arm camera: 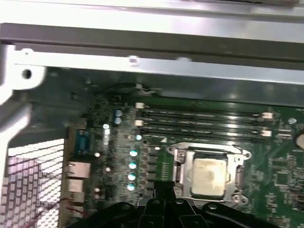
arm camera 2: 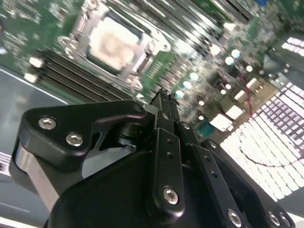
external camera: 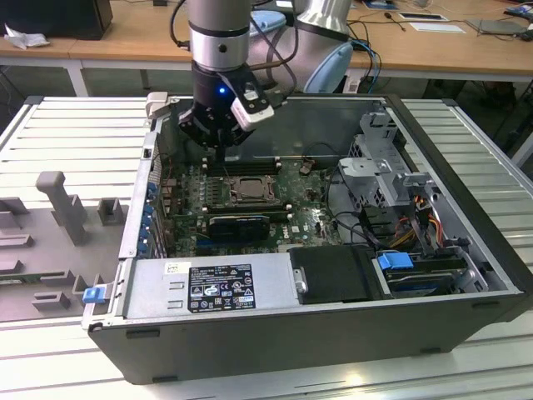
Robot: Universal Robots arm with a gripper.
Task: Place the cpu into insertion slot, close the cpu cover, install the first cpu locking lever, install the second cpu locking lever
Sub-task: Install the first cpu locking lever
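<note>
The gripper (external camera: 218, 143) was held above the insertion slot (external camera: 242, 190), fingers (arm camera 2: 164, 111) together; the cpu (arm camera: 208, 176) was seated flat.

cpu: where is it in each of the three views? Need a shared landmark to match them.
Exterior view: cpu mid-board, below the gripper.
Second wrist view: pale square seated in the insertion slot.
First wrist view: pale square under the silvery frame.
Shared landmark: long black memory slots beside the socket.

A robotics lab: an opened computer case (external camera: 316, 333) on a metal workbench (external camera: 75, 125), wooden desks (external camera: 125, 37) behind.
</note>
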